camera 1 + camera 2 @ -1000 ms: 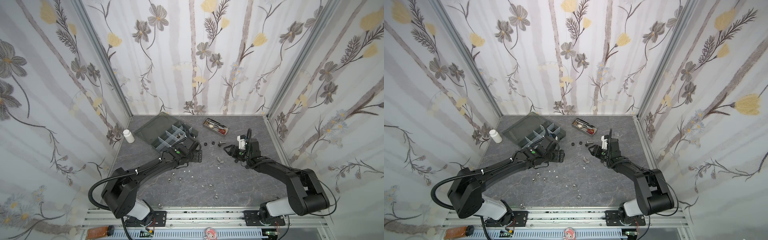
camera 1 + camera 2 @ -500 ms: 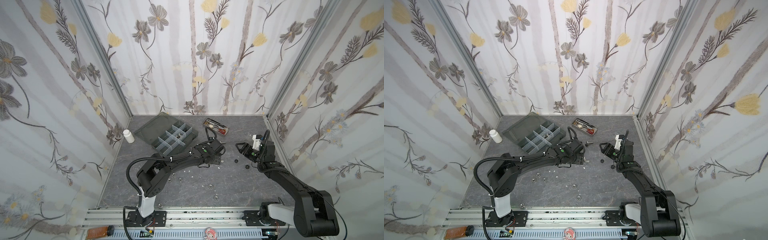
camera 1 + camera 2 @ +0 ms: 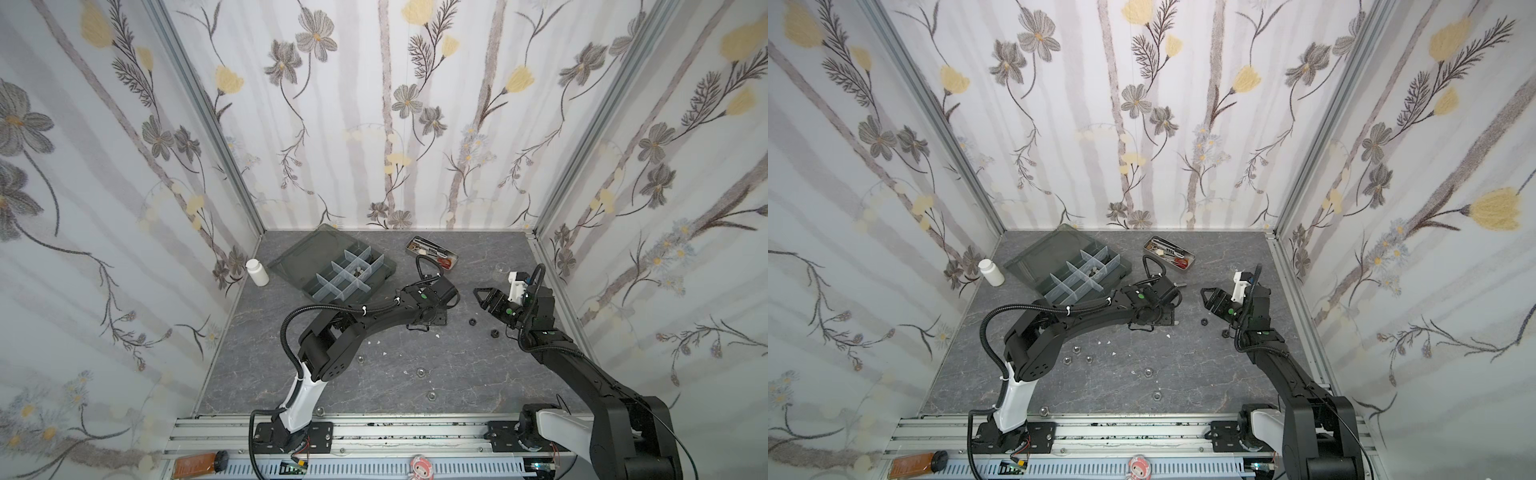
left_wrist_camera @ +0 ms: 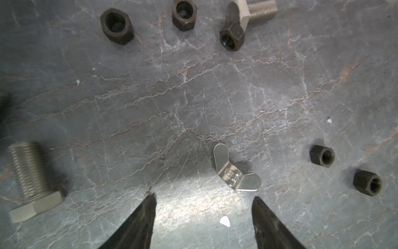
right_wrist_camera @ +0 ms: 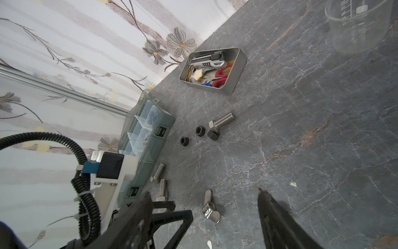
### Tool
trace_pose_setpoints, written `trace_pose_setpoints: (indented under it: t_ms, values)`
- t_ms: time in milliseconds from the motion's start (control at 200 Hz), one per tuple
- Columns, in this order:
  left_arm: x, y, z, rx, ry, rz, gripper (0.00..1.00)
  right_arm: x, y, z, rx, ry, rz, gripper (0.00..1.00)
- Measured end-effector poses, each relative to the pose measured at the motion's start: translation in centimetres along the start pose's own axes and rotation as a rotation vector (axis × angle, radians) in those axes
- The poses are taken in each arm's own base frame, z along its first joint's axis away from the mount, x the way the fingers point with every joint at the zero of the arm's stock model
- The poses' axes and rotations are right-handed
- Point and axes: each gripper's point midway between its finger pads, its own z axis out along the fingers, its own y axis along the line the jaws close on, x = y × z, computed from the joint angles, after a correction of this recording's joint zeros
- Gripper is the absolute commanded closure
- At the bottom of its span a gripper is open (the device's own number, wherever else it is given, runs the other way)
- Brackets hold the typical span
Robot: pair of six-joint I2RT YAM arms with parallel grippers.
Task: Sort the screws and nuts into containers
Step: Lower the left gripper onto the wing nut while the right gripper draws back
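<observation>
Pick-up step: left claw (image 4: 203, 199), jaws apart and empty, hovers by the wing nut (image 4: 235, 170); right claw (image 5: 204, 191) likewise apart; next move should centre, descend, close

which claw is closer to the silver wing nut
Left. The left claw sits low with the wing nut just past its tips; the right claw hangs higher, off to the right.
</observation>
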Motion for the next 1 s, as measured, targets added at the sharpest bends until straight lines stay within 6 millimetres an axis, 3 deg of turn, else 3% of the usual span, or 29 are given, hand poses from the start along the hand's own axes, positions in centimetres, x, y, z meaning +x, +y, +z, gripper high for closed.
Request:
trace_pose_setpoints:
  t_ms: [405,999]
  values:
    - [-1.2,-0.1,2.9,-0.048,0.026,-0.028,0.30,-0.1,0.2,-0.5,-0.005,-0.019,-0.008,0.21]
    - [-0.6,0.0,3.8,-0.078,0.062,-0.010,0.33,-0.2,0.3,-0.6,-0.013,-0.029,-0.012,0.21]
